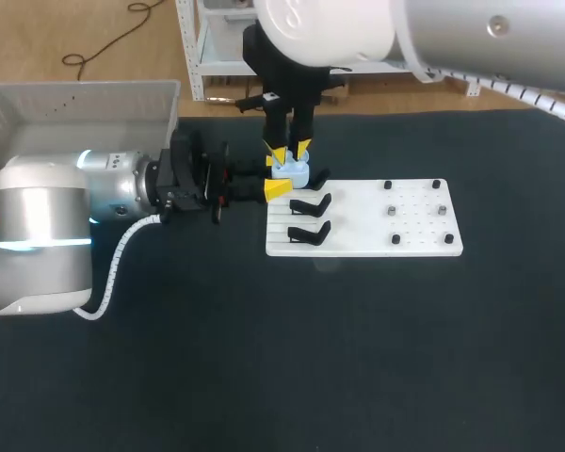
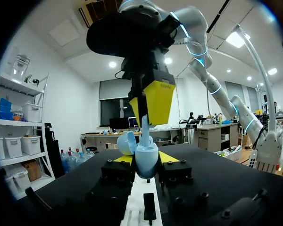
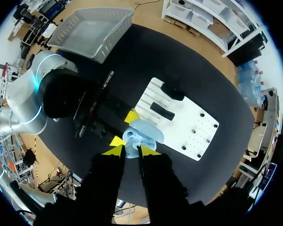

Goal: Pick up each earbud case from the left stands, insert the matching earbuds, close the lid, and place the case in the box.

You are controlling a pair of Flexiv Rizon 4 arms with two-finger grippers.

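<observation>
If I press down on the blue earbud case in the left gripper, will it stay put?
The earbud case looks smooth and rounded, so it may slip or twist in the left gripper under a push. Its open lid sticks out to one side and could swing shut. It looks hard-shelled, so probably stiff and light.

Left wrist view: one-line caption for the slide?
Left gripper jaws clamp the open light-blue earbud case over the white board; right gripper sits directly above it.

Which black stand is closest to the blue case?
The stand right beside the blue case. The other two empty stands sit further from it, toward the white board's near edge.
</observation>
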